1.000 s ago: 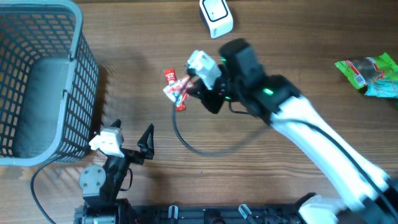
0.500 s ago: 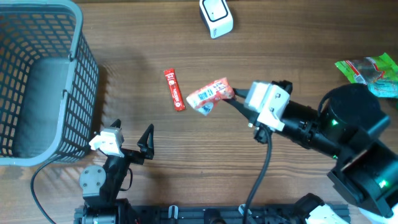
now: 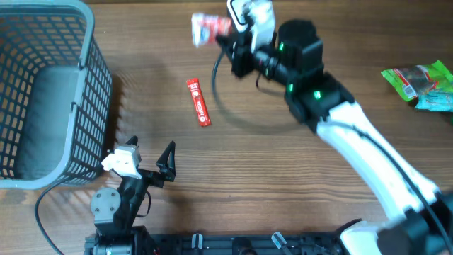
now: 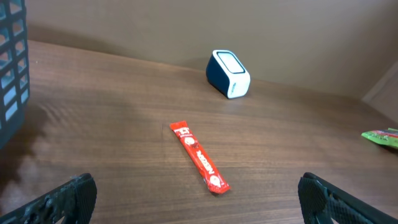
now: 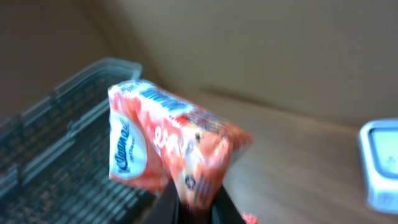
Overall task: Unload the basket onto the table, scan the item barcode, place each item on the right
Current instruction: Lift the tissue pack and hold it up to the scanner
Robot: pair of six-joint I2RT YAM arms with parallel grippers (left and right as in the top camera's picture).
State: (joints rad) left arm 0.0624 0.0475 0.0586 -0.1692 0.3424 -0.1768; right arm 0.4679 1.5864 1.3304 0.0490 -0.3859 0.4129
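The right gripper (image 3: 228, 37) has the packet (image 3: 209, 28) up in the air just left of the scanner (image 4: 228, 73), its fingers clamped tight on the wrapper. In the wrist view the packet stands above the fingers (image 5: 186, 208), pinched by its lower edge, with most of the red and white body free and leaning away to the left. The scanner sits off at the right edge of that view.

No barcode shows on the visible face, so it is probably on the far side or underneath. To do this well, the wrist likely needs to roll until the coded side squarely faces the scanner's window. It should then hold steady close in front of the window, since a soft wrapper gripped by one edge can flop or crease across the code.

The left gripper (image 3: 145, 164) waits well back from the scanner with its fingers wide apart, holding nothing. A red stick (image 4: 199, 165) lies on the table between it and the scanner, and the basket (image 3: 92, 85) stands far to the left.
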